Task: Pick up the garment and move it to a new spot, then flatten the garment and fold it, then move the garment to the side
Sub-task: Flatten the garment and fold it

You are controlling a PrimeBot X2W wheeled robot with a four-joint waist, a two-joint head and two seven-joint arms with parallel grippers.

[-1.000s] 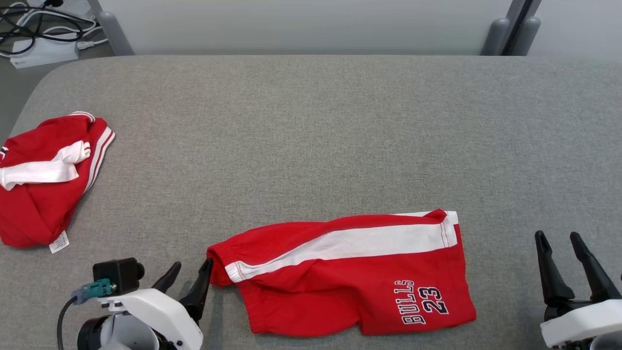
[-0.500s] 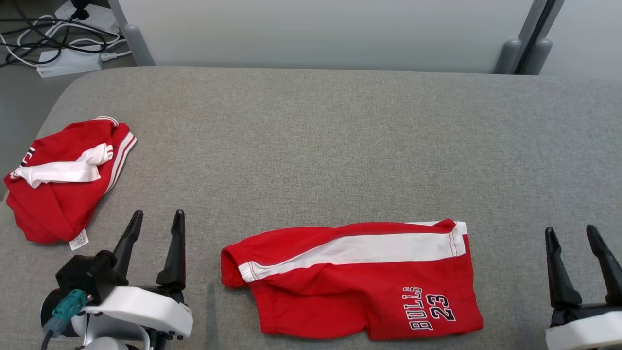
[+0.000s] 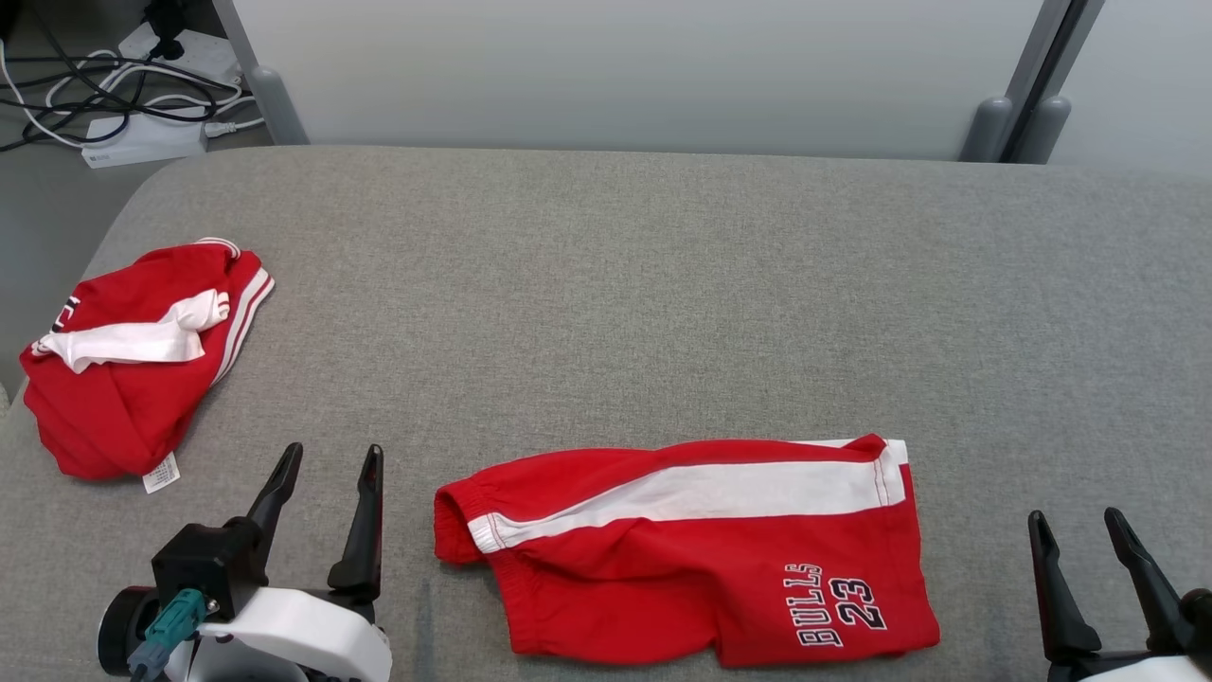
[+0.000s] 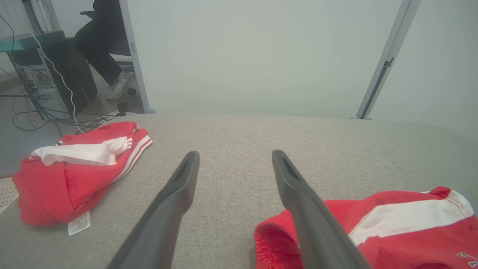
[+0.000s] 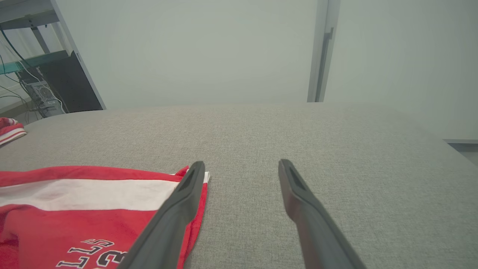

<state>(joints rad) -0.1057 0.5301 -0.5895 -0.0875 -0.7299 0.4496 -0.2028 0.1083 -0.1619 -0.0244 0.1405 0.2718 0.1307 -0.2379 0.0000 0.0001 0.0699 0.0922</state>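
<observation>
Garment point(image 3: 691, 549) position is what your next move turns on. The red shorts lie flat near the front edge of the worktop point(image 3: 615, 284), between your two grippers. Their long axis runs left to right across the head view.

The elastic waistband end faces the left gripper point(image 3: 333, 452) and sits just to the right of its fingers. The striped hem end faces the right gripper point(image 3: 1075, 516), which stands somewhat further off. Judging by that gap, your left arm is the nearer one.

Both pairs of fingers are spread apart and hold nothing. They point away from the robot, across the shorts' long axis, so you would have to reach inward from either side to take an end.

Nothing lies between the fingers and the cloth. A second red garment point(image 3: 123, 398), crumpled, sits well apart at the far left of the worktop. If you slide the shorts that way, it probably limits your room. Cables point(image 3: 114, 95) lie on the floor beyond that corner.
</observation>
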